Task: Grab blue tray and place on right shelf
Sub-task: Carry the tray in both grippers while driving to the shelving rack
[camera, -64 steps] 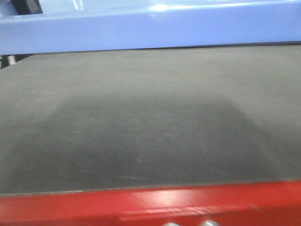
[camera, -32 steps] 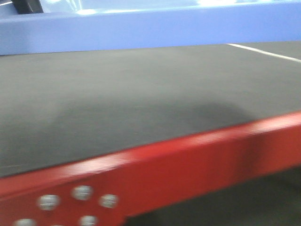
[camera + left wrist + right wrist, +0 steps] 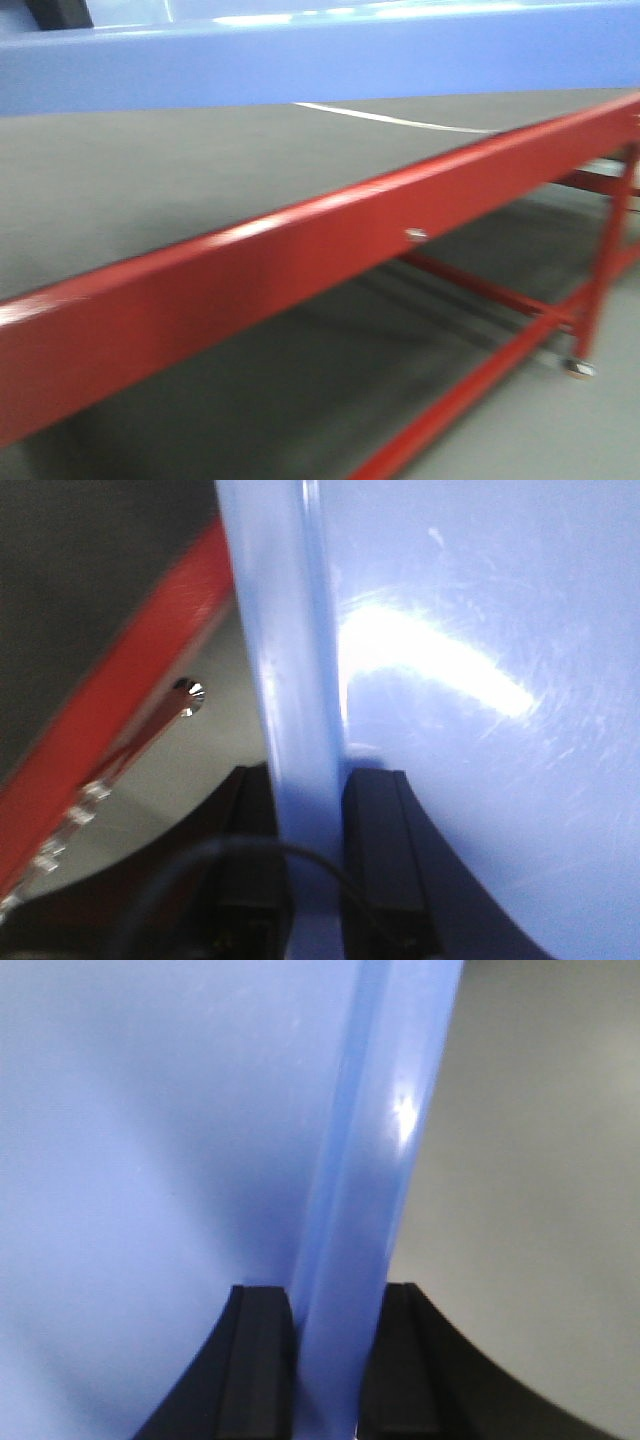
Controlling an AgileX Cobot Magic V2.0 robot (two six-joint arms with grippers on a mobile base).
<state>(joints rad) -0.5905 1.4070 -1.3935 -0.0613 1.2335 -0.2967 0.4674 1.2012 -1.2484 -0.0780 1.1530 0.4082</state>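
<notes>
The blue tray [image 3: 330, 55] stretches across the top of the front view, held up above the dark mat. In the left wrist view my left gripper [image 3: 310, 810] is shut on the blue tray's rim [image 3: 290, 680], one black finger on each side. The right wrist view shows my right gripper [image 3: 335, 1330] shut on the opposite rim [image 3: 370, 1160] of the blue tray the same way. The tray's glossy inside [image 3: 480, 680] fills much of both wrist views. The right shelf is out of view.
A red-framed table [image 3: 260, 260] with a dark mat [image 3: 120, 180] runs diagonally below the tray. Its red legs and crossbars [image 3: 590, 300] stand at the right over grey floor [image 3: 560, 440]. The red frame [image 3: 120, 680] also shows left of the tray.
The view has swung to the right: the red table edge now runs diagonally and its legs and the floor have come into sight. The tray stays at the top of the view.
</notes>
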